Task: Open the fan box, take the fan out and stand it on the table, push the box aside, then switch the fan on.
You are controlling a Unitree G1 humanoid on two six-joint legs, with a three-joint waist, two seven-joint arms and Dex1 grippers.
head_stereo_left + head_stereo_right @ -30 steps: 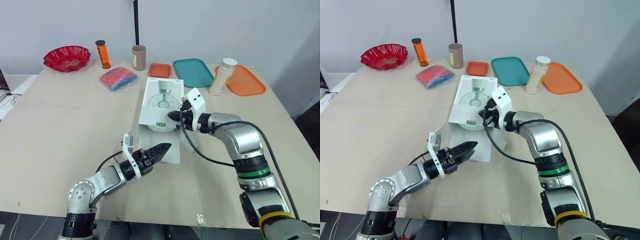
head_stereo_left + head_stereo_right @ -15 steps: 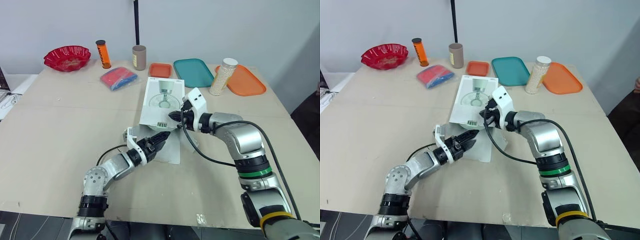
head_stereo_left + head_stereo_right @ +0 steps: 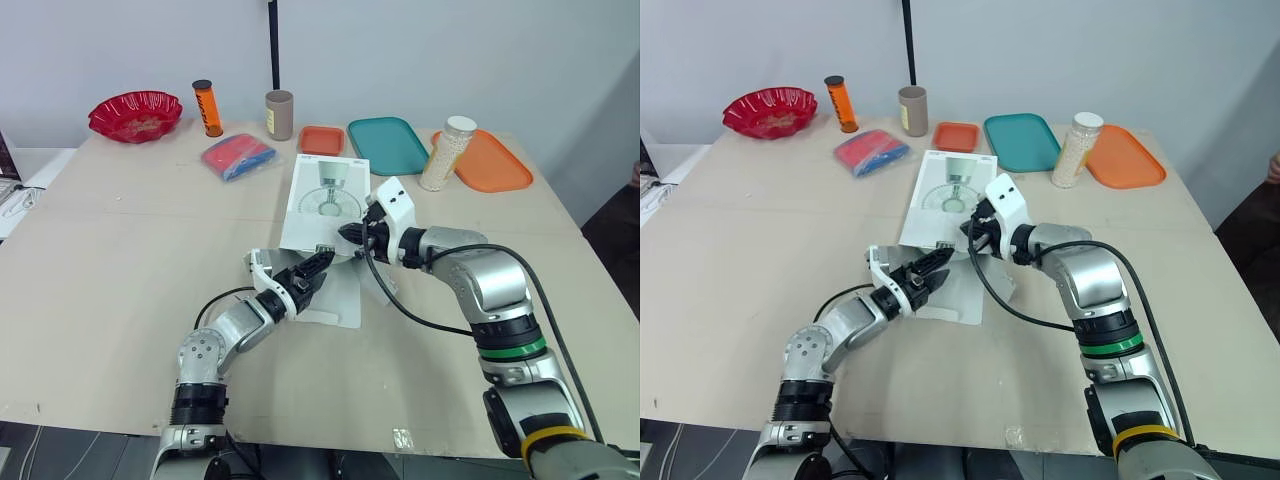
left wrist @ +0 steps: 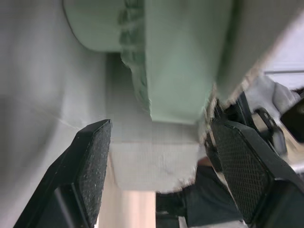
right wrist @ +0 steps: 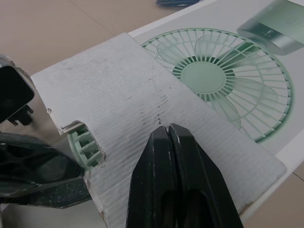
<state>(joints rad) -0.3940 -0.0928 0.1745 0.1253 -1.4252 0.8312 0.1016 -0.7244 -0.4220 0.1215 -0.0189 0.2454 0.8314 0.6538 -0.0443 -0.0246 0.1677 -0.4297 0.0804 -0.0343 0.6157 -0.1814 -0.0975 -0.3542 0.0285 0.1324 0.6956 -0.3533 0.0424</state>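
The white fan box [image 3: 325, 200], printed with a green fan, lies flat mid-table with its near end open. A raised cardboard flap [image 5: 142, 104] covers that end, and the pale green fan [image 4: 185, 57] shows beneath it. My left gripper [image 3: 318, 268] is open at the box's open end. One finger [image 4: 90, 161] is on each side of the fan's green edge, apart from it. My right gripper [image 3: 350, 233] is shut, its tips [image 5: 168, 137] resting on top of the flap.
Along the back stand a red bowl [image 3: 135, 115], an orange bottle [image 3: 207, 108], a brown cup [image 3: 278, 115], a blue-red packet [image 3: 237, 157], a small orange tray [image 3: 321, 140], a teal tray [image 3: 387, 145], a white-capped jar [image 3: 445, 153] and an orange tray [image 3: 490, 160].
My left gripper has advanced from the near table up to the box's open end, and its fingers have stayed open. The right gripper has stayed on the flap.
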